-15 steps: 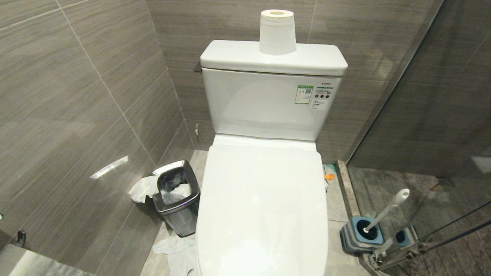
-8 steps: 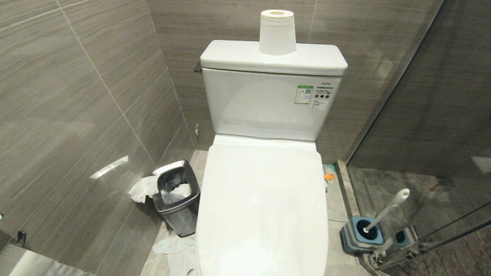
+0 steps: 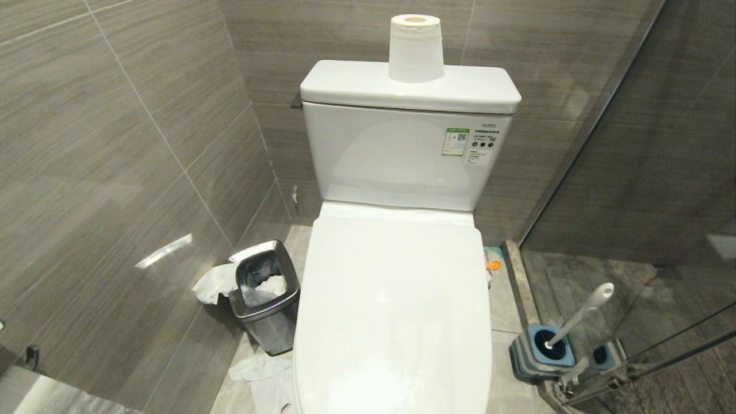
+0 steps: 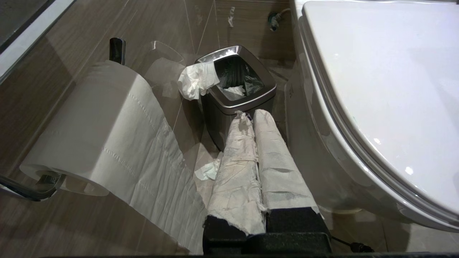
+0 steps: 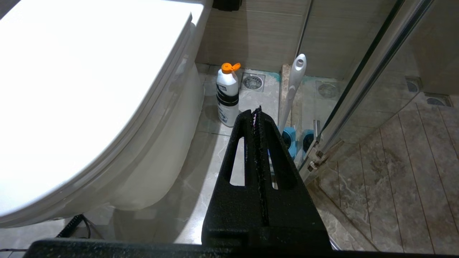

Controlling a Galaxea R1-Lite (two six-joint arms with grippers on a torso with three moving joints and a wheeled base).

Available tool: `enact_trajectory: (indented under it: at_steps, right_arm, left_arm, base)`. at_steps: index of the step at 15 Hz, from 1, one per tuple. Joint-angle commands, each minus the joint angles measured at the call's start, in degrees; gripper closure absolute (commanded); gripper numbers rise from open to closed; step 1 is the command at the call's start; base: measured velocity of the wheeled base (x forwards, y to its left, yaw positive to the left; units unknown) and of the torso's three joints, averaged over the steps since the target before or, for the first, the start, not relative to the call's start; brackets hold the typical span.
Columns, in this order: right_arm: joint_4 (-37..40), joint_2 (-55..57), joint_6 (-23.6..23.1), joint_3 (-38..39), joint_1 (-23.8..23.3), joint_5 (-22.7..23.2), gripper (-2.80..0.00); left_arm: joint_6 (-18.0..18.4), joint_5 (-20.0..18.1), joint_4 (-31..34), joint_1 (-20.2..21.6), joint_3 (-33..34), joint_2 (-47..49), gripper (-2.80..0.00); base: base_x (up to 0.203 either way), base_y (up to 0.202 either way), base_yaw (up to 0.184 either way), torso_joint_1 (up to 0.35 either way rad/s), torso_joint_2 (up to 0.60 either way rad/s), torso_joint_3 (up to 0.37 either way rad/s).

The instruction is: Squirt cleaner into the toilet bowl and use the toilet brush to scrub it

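Observation:
The white toilet bowl fills the middle of the head view, its lid down over the inside. The cleaner, a white bottle with an orange cap, stands on the floor beside the toilet's right flank. Just right of it, the toilet brush leans in its blue-grey holder; its white handle rises by the glass. My left gripper is shut, its fingers wrapped in white paper, low beside the bowl's left side. My right gripper is shut and empty, short of the bottle. Neither shows in the head view.
A steel waste bin with tissue stands left of the toilet, crumpled tissue on the floor before it. A paper roll sits on the tank, another hangs on the left wall. A glass shower partition closes the right.

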Motion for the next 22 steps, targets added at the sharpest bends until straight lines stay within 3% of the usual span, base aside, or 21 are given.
enact_trajectory:
  at_steps: [1, 22]
  right_arm:
    - [0.0, 0.0, 0.0, 0.0, 0.0, 0.0, 0.0]
    - [0.0, 0.0, 0.0, 0.0, 0.0, 0.0, 0.0]
  left_arm:
    - [0.0, 0.0, 0.0, 0.0, 0.2, 0.1, 0.0]
    - [0.0, 0.0, 0.0, 0.0, 0.2, 0.1, 0.0]
  base:
    - [0.0, 0.0, 0.0, 0.0, 0.0, 0.0]
    - [0.0, 0.0, 0.0, 0.0, 0.0, 0.0]
